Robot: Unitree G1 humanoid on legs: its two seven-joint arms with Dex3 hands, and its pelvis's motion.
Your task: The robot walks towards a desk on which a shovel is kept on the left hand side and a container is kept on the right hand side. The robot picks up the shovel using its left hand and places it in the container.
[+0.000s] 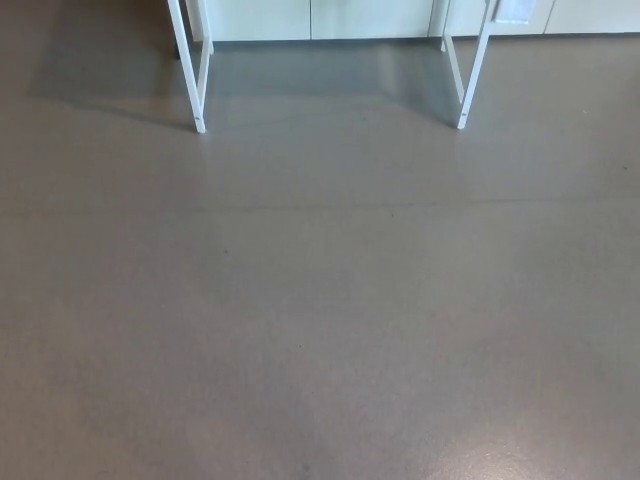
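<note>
Head view looks down on a wide stretch of grey floor (320, 300); two white desk legs, the left leg (190, 65) and the right leg (475, 65), stand at the top edge, with pale cabinet fronts (330, 18) behind them. The desktop itself is cut off above the frame. Neither the shovel nor the container shows, so nothing can be said of their look, colour or lie; by the task they should be up on that desk, shovel to the left, container to the right. No part of the robot shows: both hands are out of frame and the state of their fingers cannot be told. Step in hand, as judged: the walk to the desk, with much floor left to cover. To do it well the robot should keep its heading centred between the two legs, approach square rather than at a slant, and stop short enough that the desk edge does not foul the arms while the left hand can reach the left side. The camera will need the desktop in view before any reach is planned.
</note>
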